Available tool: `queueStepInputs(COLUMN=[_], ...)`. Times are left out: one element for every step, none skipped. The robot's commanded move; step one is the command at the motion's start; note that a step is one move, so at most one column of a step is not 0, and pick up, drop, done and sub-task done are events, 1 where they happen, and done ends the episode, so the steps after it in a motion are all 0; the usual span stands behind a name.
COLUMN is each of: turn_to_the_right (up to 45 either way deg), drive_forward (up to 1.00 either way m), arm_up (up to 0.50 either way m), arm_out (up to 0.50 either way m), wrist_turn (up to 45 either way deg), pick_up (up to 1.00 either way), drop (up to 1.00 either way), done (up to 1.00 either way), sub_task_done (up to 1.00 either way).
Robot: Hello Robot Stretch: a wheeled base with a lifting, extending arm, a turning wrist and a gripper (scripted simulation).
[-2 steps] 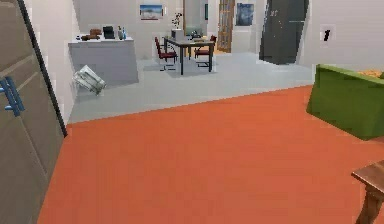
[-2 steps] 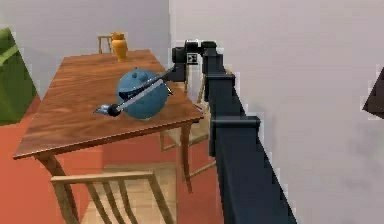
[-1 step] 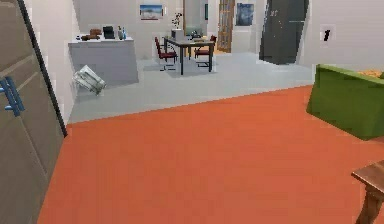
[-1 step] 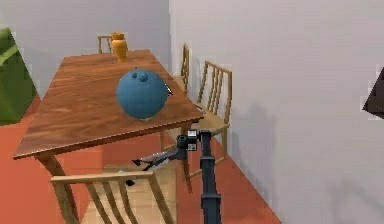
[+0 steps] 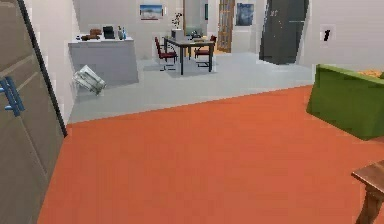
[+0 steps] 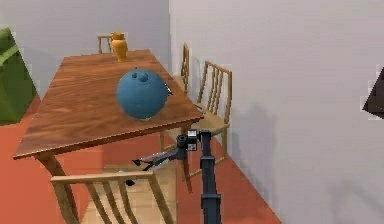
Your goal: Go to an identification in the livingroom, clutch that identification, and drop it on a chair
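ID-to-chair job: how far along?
Looks done: approach, the robot is beside the brown wooden table. In hand: the claw reaches out by the pale wooden slat-back chair at that table; cannot tell whether it holds anything. Left: the drop on a chair seat is unconfirmed.

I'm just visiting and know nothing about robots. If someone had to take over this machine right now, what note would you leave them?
Hand: arm is out, with the hand low between the wooden table's near edge and the near chair. Cannot tell whether it holds anything.
Things: a blue round thing and a small orange thing stand on the table. Cannot tell which thing is the identification.
Done: the robot stands at the table.
Left: confirm the identification is in the hand, then drop it on a chair, probably the near chair.
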Motion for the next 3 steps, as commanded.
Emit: queueStepInputs(turn_to_the_right=[0.0, 0.0, 0.0], drive_forward=[0.0, 0.0, 0.0], arm_up=[0.0, 0.1, 0.0], arm_out=[0.0, 0.0, -0.08], wrist_turn=[0.0, 0.0, 0.0], pick_up=[0.0, 0.0, 0.0], drop=[1.0, 0.0, 0.0], done=[0.0, 0.0, 0.0], sub_task_done=[0.0, 0.0, 0.0])
